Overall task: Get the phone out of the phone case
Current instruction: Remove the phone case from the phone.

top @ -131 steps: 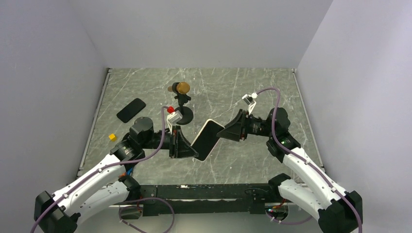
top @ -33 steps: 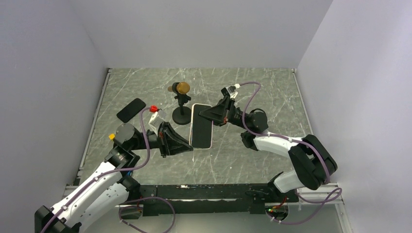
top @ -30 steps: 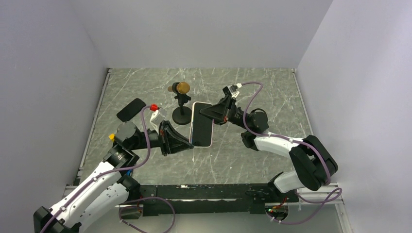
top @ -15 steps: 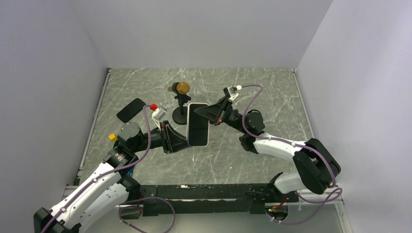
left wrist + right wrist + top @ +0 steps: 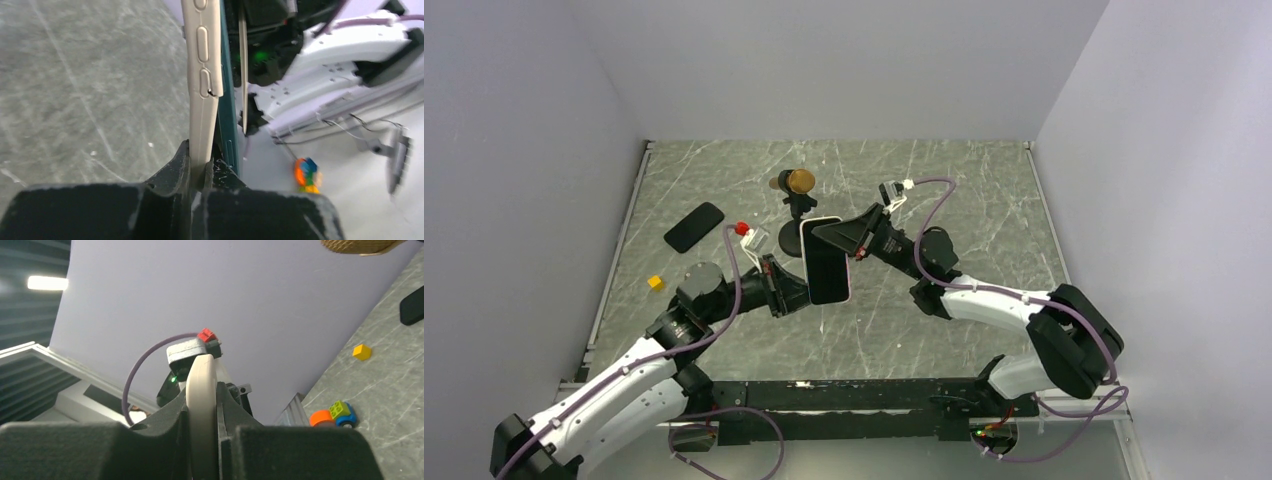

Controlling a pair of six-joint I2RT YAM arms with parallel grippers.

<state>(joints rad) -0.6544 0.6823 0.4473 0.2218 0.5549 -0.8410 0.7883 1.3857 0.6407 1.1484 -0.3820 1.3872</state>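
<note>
A phone in a cream case (image 5: 826,262) hangs in the air between both grippers, screen towards the top camera. My left gripper (image 5: 800,290) is shut on the case's lower left edge. In the left wrist view the cream case (image 5: 202,90) sits between my fingers (image 5: 202,172), and the dark teal phone (image 5: 228,120) stands a little apart from the case on the right. My right gripper (image 5: 832,236) is shut on the top end. In the right wrist view the cream rounded edge (image 5: 201,390) is pinched between the fingers.
A microphone on a black stand (image 5: 799,183) stands just behind the phone. A black slab (image 5: 694,227) lies at the far left and a yellow cube (image 5: 656,283) nearer me. A small toy car (image 5: 332,415) lies by the table's left edge.
Both grippers have carried the cased phone to the left and slightly farther away. The left arm has moved a little with it. Both are now shut on it.
</note>
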